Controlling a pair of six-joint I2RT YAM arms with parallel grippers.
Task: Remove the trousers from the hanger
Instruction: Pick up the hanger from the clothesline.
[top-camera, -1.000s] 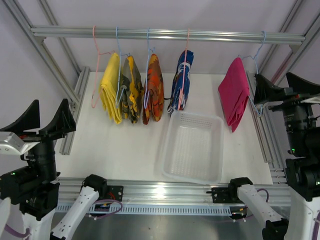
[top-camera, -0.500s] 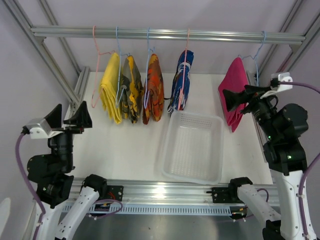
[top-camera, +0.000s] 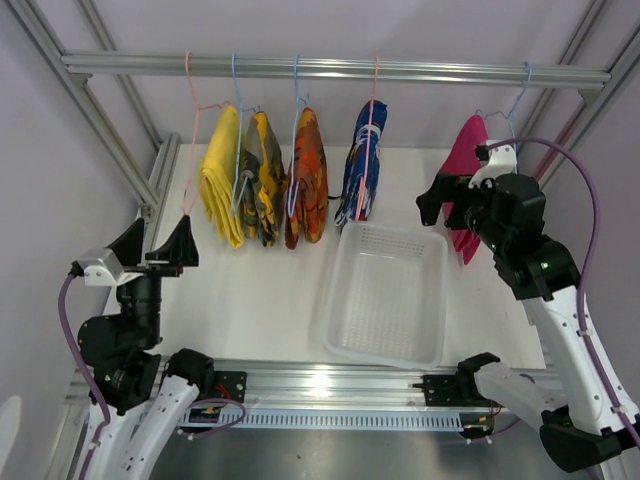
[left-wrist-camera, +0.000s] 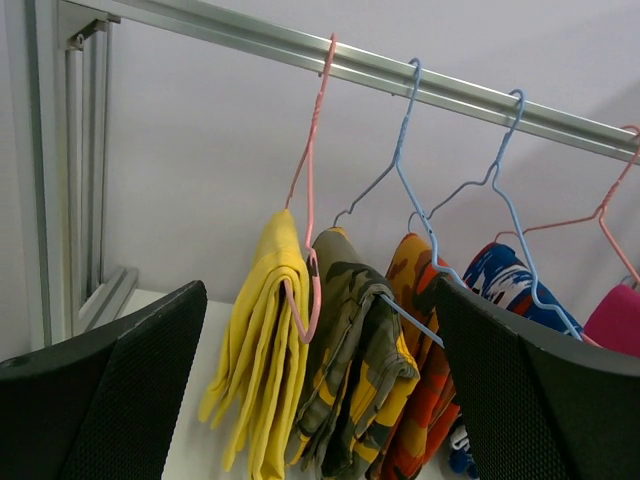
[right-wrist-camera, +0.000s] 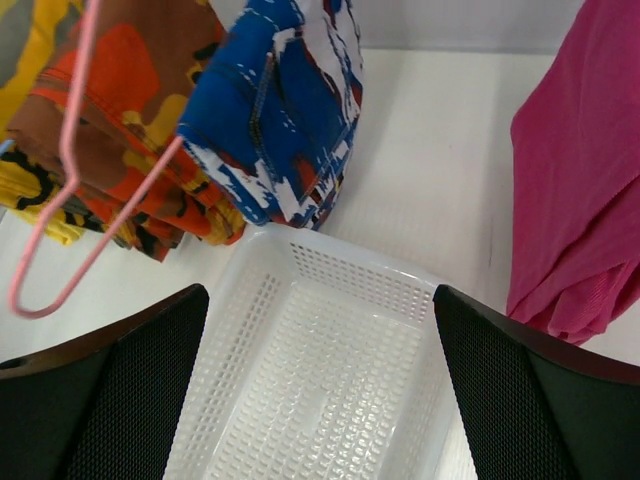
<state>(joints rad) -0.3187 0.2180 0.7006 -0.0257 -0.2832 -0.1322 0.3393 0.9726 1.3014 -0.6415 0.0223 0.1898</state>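
Observation:
Five trousers hang folded on wire hangers from the rail (top-camera: 330, 68): plain yellow (top-camera: 220, 180), olive-yellow camouflage (top-camera: 262, 180), orange camouflage (top-camera: 307, 180), blue patterned (top-camera: 362, 165) and magenta (top-camera: 466, 165). My left gripper (top-camera: 155, 245) is open and empty, well short of the yellow pair (left-wrist-camera: 265, 350) and the olive pair (left-wrist-camera: 365, 370). My right gripper (top-camera: 440, 203) is open and empty, in front of the magenta pair (right-wrist-camera: 580, 180), which it partly hides in the top view. It hangs over the basket's far end, right of the blue pair (right-wrist-camera: 280, 110).
A white perforated basket (top-camera: 385, 295) lies on the white table below the blue trousers and shows in the right wrist view (right-wrist-camera: 330, 390). Aluminium frame posts (top-camera: 150, 190) stand at both sides. A pink hanger (right-wrist-camera: 70, 180) dangles beside the orange pair (right-wrist-camera: 120, 120).
Both arms have swung inward and forward. The right gripper moved left, from beside the frame to in front of the magenta trousers. The left gripper moved right, toward the yellow trousers.

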